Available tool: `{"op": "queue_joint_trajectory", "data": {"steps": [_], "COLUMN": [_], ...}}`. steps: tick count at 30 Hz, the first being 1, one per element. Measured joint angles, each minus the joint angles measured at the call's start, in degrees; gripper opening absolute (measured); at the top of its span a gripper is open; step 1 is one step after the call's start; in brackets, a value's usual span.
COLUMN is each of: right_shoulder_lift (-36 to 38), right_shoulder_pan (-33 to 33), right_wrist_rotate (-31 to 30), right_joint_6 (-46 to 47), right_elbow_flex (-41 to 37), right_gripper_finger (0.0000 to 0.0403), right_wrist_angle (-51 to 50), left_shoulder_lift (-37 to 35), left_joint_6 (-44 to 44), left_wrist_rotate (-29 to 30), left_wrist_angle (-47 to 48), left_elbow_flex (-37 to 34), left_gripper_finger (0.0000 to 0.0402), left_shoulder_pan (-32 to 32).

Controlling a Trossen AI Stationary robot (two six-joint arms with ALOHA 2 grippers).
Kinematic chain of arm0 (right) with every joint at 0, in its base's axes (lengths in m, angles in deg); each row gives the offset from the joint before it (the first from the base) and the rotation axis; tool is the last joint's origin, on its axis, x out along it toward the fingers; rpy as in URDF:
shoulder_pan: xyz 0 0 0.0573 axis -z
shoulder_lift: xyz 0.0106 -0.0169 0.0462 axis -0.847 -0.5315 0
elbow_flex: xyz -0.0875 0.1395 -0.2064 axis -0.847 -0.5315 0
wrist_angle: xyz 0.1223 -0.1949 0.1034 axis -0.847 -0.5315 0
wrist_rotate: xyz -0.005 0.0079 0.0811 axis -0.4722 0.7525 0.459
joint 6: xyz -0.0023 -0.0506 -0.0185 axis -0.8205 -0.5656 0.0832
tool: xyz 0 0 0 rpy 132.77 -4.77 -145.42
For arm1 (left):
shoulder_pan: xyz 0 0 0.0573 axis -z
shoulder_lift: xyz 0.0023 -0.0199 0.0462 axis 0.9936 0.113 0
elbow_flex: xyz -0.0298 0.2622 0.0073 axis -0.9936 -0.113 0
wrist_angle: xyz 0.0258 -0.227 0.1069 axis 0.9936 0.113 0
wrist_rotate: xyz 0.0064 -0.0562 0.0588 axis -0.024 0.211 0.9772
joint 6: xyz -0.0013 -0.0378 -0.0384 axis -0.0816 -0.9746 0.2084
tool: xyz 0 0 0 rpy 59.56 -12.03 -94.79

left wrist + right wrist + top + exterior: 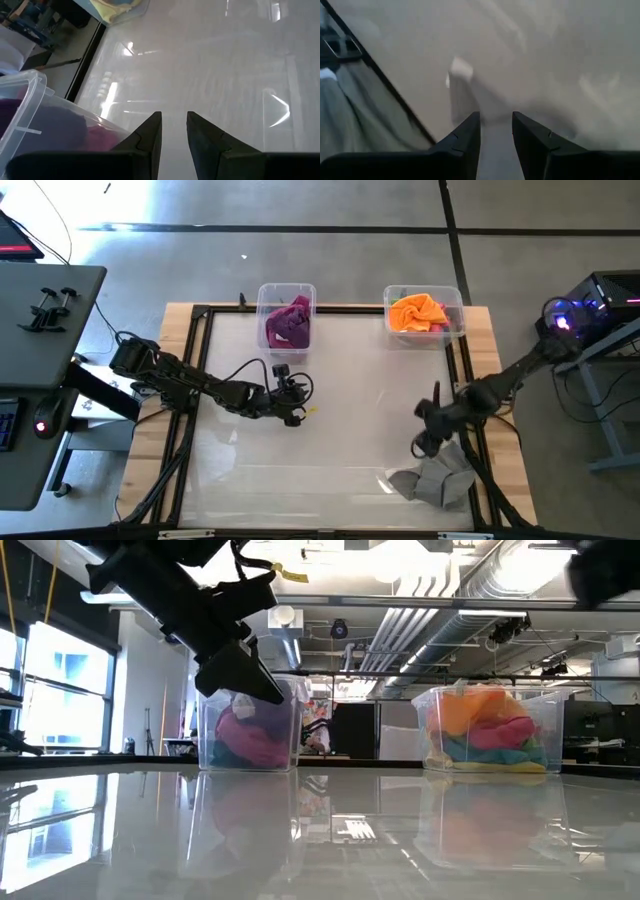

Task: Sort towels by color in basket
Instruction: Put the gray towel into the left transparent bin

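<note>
Grey towel (pixel 432 479) at near table edge; right gripper (pixel 428 442) above, left gripper (pixel 292 402) mid-table, jaws slightly apart, empty.

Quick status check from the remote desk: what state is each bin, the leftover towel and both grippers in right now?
Left bin: upright, holds magenta and purple towels.
Right bin: upright, orange towel on top, pink and yellow beneath.
Grey towel: crumpled on the table's near right corner, not binned.
Left gripper: empty, fingers slightly apart, near the left bin.
Right gripper: empty, fingers slightly apart, beside the grey towel.
</note>
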Motion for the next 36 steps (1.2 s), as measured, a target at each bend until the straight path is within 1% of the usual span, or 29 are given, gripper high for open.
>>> {"op": "queue_joint_trajectory", "data": {"steps": [2,5,7,9,11,14,17,19,22,26,29,31,32,33,34,35,36], "right_shoulder_lift": [-1.19,-3.34,-5.04,-7.11,-9.8,-14.6,-19.48,-22.6,-27.05,-33.14,-36.52,-37.87,-38.06,-37.99,-37.61,-36.97,-36.25], "right_shoulder_pan": [-3.58,-7.87,-9.87,-11.11,-11.89,-12.12,-12.39,-12.49,-12.47,-12.47,-12.29,-11.74,-11.18,-10.34,-9.23,-8.04,-6.74], "right_wrist_rotate": [2.25,3.09,3.37,4.88,7.81,14.72,18.31,18.63,19.31,19.59,20.12,18.67,16.86,13.57,8.92,2.81,-5.26], "right_joint_6": [5.65,12.0,14.93,17.53,20.51,25.1,23.28,20.65,18.09,11.61,4.25,-1.83,-4.93,-8.11,-11.36,-14.65,-17.98], "right_elbow_flex": [0.0,0.0,0.0,0.0,0.0,0.0,0.0,0.0,0.0,0.0,0.26,0.36,0.4,0.55,0.59,0.61,0.6], "right_gripper_finger": [0.0106,0.0113,0.0126,0.0145,0.0168,0.0198,0.0209,0.0209,0.0202,0.0174,0.0132,0.0098,0.0081,0.0063,0.0045,0.0029,0.0017], "right_wrist_angle": [0.1,1.7,3.28,4.16,3.58,2.11,5.84,9.26,9.52,8.39,11.44,14.64,16.37,17.8,18.84,19.36,19.49], "left_shoulder_lift": [0.0,0.0,0.0,0.0,0.0,0.0,0.0,0.0,0.0,0.0,0.0,0.0,0.0,0.0,0.0,0.0,0.0], "left_joint_6": [0.35,1.33,1.81,1.83,1.83,1.82,1.82,1.76,1.8,1.77,1.77,1.78,1.83,2.09,2.38,2.82,3.34], "left_wrist_rotate": [0.0,0.0,-0.19,-0.24,-0.24,-0.26,-0.27,-0.36,-0.37,-0.78,-2.26,-3.52,-3.98,-4.69,-5.65,-6.93,-8.38], "left_wrist_angle": [-0.18,-1.21,-1.61,-1.59,-1.63,-2.25,-3.2,-3.74,-6.02,-9.42,-11.09,-13.27,-14.6,-15.92,-17.21,-18.64,-20.11], "left_elbow_flex": [0.0,0.0,0.0,0.0,0.0,-0.34,-1.37,-1.84,-3.04,-4.41,-4.94,-4.92,-4.92,-4.92,-4.92,-4.92,-4.9], "left_gripper_finger": [0.0078,0.0078,0.0078,0.0078,0.0078,0.0078,0.0078,0.0078,0.0078,0.0078,0.0078,0.0078,0.0078,0.0078,0.0078,0.0078,0.0078], "left_shoulder_pan": [0.0,0.0,0.0,0.0,0.0,0.0,0.0,0.0,0.0,0.0,0.0,0.0,0.0,0.0,0.0,0.0,-0.02]}}
